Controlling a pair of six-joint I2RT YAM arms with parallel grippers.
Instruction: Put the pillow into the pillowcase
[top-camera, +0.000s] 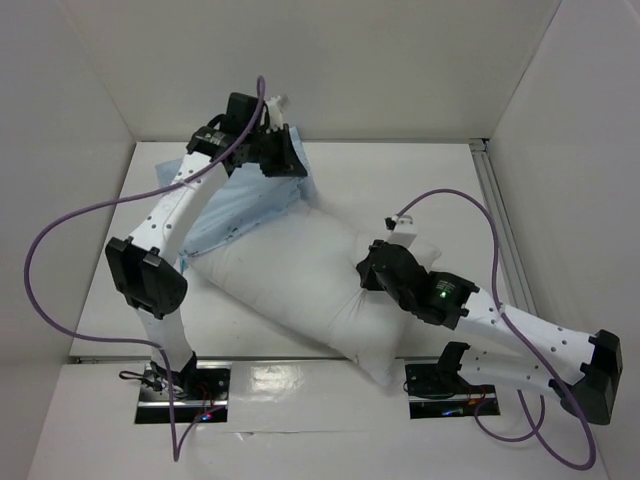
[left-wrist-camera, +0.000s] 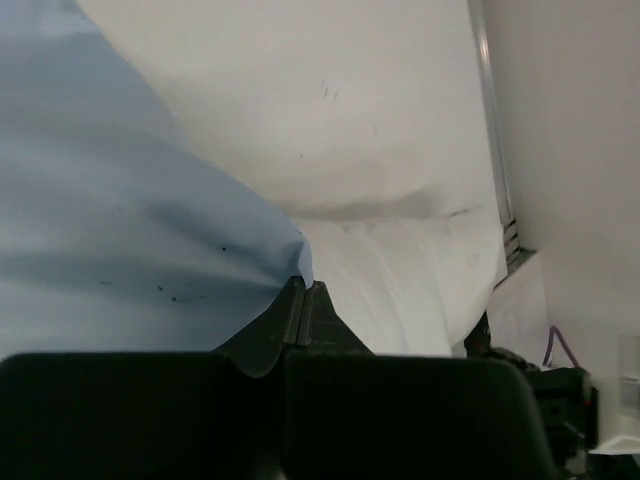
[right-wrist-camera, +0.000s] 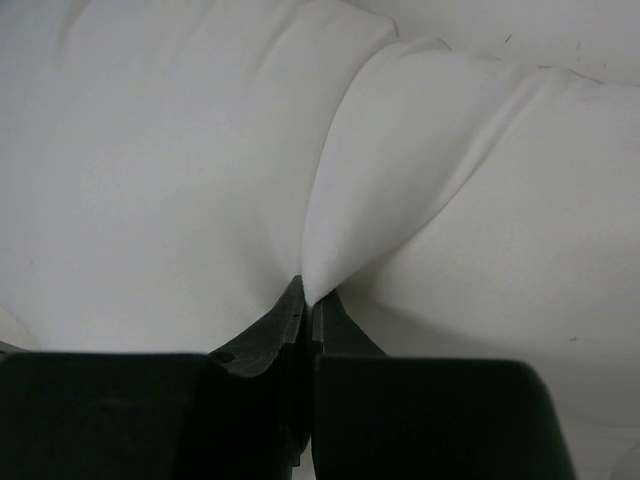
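I see left jaws clenched on pillowcase (top-camera: 238, 208) edge, toward middle of surface's far side. Right jaws pinch pillow (top-camera: 300, 270) fabric by its near-right end. Pillow long axis diagonal, far-left to near-right; far end points at case. I judge right arm better placed to push.

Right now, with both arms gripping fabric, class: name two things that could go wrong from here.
1. The left fingers pinch only an edge tip of the pillowcase; it may slip free.
2. The right fingers hold just a thin fold of the pillow; pushing could bunch it rather than slide it inside.
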